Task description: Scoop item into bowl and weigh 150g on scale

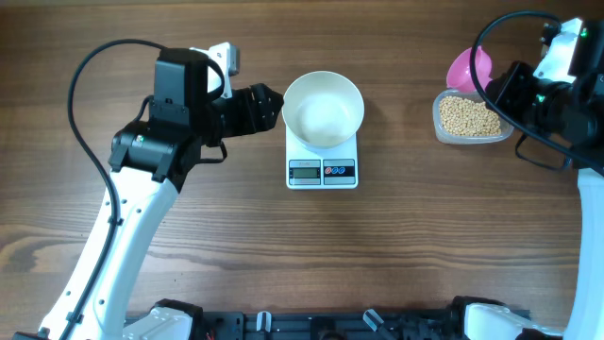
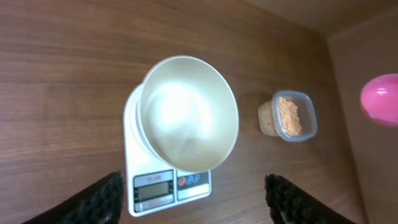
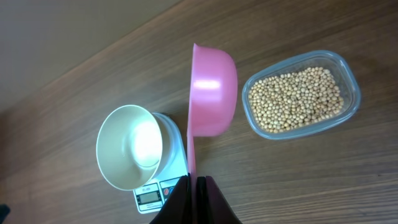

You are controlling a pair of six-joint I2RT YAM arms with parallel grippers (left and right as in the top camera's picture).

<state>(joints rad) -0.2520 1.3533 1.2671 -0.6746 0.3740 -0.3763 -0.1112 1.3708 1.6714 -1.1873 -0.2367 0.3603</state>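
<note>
No legible text anywhere (scale (image 1: 322, 172) display blurred).

Glossy white bowl (image 2: 186, 112), pink plastic scoop (image 3: 211, 90), wood-grain table (image 1: 189, 264).

the round white bowl (image 1: 323, 109) sat on the small white digital kitchen scale (image 1: 322, 171), near the middle of the wooden table (image 1: 396, 255). well to its right stood the clear rectangular plastic tub (image 1: 472, 117) with the small tan beans (image 1: 469, 115) in it. the pink plastic scoop (image 1: 469, 68) hung just behind the tub.
</note>
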